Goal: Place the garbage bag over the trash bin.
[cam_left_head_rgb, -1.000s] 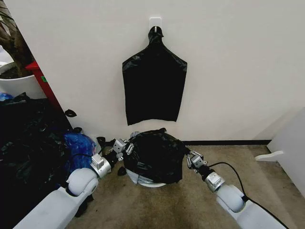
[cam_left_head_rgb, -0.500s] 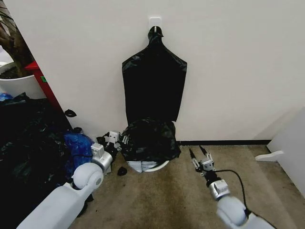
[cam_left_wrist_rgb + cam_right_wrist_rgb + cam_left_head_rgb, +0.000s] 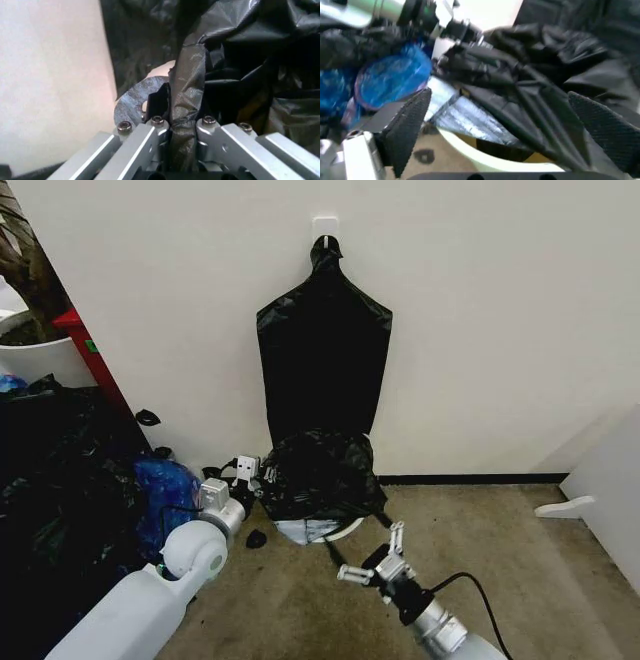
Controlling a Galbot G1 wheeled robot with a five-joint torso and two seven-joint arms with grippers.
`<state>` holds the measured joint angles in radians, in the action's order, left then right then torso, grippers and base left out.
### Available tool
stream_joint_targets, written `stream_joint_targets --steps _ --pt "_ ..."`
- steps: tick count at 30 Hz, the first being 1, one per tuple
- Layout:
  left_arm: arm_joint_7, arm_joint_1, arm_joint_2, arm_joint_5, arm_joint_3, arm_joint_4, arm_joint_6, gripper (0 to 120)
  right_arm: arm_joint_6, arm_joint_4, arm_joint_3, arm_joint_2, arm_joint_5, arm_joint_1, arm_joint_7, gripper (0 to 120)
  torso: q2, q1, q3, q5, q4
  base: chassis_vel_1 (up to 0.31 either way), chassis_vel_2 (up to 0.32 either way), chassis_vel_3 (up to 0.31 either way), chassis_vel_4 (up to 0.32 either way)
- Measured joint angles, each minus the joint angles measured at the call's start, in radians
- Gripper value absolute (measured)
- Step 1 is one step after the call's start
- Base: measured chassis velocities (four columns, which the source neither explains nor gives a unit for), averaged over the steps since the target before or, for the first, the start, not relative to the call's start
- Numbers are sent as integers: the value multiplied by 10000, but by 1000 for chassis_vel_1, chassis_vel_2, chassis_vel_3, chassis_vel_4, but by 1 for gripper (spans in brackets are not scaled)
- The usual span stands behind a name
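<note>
The crinkled black garbage bag (image 3: 320,473) is draped over the white trash bin (image 3: 345,529), whose rim and lower wall peek out below it by the wall. My left gripper (image 3: 254,474) is at the bag's left side, shut on a fold of the plastic. In the left wrist view that fold (image 3: 186,112) runs down between the closed fingers (image 3: 142,140). My right gripper (image 3: 371,553) hovers over the carpet in front of the bin, open and apart from the bag. The right wrist view shows its spread pads (image 3: 409,125) facing the bag (image 3: 535,90) and the bin (image 3: 485,157).
A flat black bag (image 3: 322,360) hangs from a wall hook above the bin. A shiny blue bag (image 3: 165,485) and a heap of black plastic (image 3: 50,480) lie to the left, under a white planter (image 3: 40,358). Bare carpet (image 3: 500,550) stretches right.
My right gripper has let go of the bag, drawn back from the bin and opened. The bag has slid back toward the wall. My left gripper has moved toward the wall, still holding it.
</note>
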<state>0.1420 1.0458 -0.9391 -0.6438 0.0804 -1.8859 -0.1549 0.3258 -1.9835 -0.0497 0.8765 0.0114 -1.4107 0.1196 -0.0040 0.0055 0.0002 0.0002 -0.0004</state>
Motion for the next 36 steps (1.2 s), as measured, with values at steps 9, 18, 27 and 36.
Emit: stream_joint_targets --steps 9,18,27,36 --pt "2 305 17 856 -38 -490 454 4 -1459 -238 -278 -380 -722 302 -43 73 0 0 0 0 -1 0 0 0 0" --pt "1 304 12 871 -138 -653 362 4 -1388 -120 -327 -703 -330 389 -737 72 0 2 0 0 0 0 0 0 0" --pt "4 414 45 929 -147 -693 318 4 -1339 -133 -325 -606 -294 492 -894 72 0 2 0 0 0 0 0 0 0" --pt "14 447 32 1027 -198 -694 311 4 -1423 -86 -232 -505 -328 713 -1955 57 0 2 0 0 0 0 0 0 0"
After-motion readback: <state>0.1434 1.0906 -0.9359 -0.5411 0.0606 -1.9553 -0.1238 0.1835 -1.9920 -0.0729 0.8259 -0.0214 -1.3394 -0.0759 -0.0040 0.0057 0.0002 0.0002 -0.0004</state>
